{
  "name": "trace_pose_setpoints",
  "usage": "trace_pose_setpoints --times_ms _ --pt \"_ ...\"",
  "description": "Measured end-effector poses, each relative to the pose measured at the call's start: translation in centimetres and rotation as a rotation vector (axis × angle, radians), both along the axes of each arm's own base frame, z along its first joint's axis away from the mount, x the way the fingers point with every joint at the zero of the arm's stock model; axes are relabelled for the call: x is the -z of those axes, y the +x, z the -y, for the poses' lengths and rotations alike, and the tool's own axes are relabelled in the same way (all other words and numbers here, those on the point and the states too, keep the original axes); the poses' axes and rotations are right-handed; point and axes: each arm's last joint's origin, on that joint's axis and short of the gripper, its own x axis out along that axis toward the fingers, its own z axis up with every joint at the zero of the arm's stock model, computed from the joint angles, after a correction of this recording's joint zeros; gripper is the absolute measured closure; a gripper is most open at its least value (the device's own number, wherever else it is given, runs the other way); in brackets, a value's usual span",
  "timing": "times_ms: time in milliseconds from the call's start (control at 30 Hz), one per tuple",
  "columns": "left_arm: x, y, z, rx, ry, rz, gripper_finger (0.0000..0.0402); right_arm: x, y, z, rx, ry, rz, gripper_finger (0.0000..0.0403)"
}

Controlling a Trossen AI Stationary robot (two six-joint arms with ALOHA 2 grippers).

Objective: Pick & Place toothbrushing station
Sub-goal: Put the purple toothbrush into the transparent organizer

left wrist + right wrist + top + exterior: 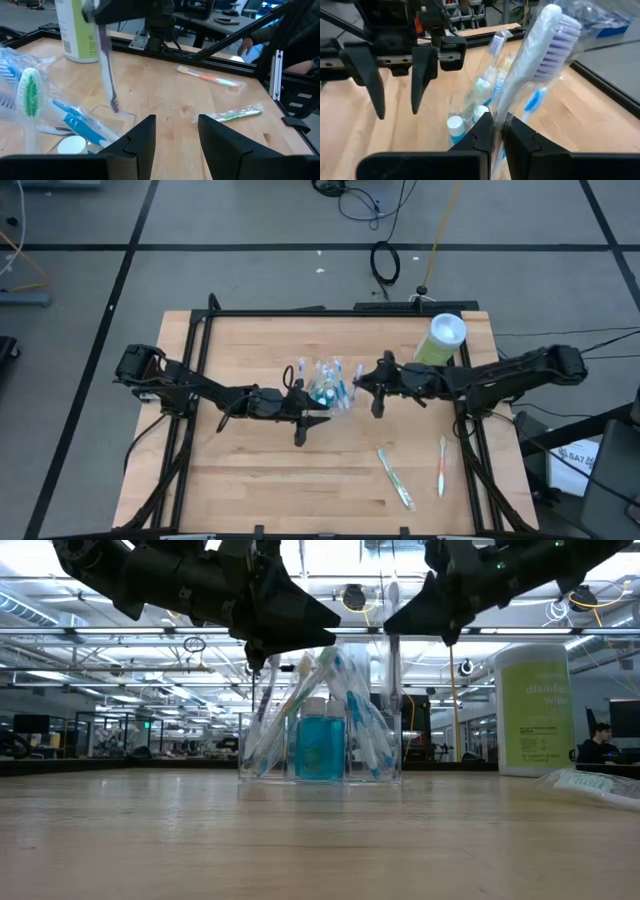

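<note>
A small clear cup (330,385) stands mid-table, holding several toothbrushes (345,710) and two blue bottles (320,745). My right gripper (499,125) is level just right of the cup and is shut on a wrapped toothbrush with purple bristles (555,40). This brush stands upright over the cup's right side (393,660). My left gripper (176,122) is open just left and near of the cup, with nothing between its fingers. My right gripper pinches the wrapped toothbrush's handle (502,112) between its two fingers. The fingers come level from the table's right side and lie across the brush. The brush stands upright, head up. Its lower end (114,104) reaches the cup's rim; whether it touches, I cannot tell.
A tall light-green canister (443,340) with a white lid stands at the far right. Two wrapped toothbrushes, one green (395,477) and one orange (442,465), lie near the right front. A black frame (300,311) borders the table. A person's hand (245,46) shows beyond it.
</note>
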Motion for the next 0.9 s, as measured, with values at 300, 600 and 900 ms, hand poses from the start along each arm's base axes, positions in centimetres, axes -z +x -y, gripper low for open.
trace_pose_setpoints --times_ms 300,600,900 --pt "-0.1 0.1 -0.4 -0.012 0.002 0.008 0.0247 2.1 1.6 0.1 0.004 0.000 -0.052 0.0384" --pt "-0.1 0.1 -0.6 -0.017 0.003 0.006 0.0247 5.1 2.9 0.0 0.002 0.062 -0.153 0.0383" --pt "0.0 0.1 -0.6 -0.017 0.003 -0.002 0.0247 6.6 3.5 0.0 -0.006 0.049 -0.193 0.0335"
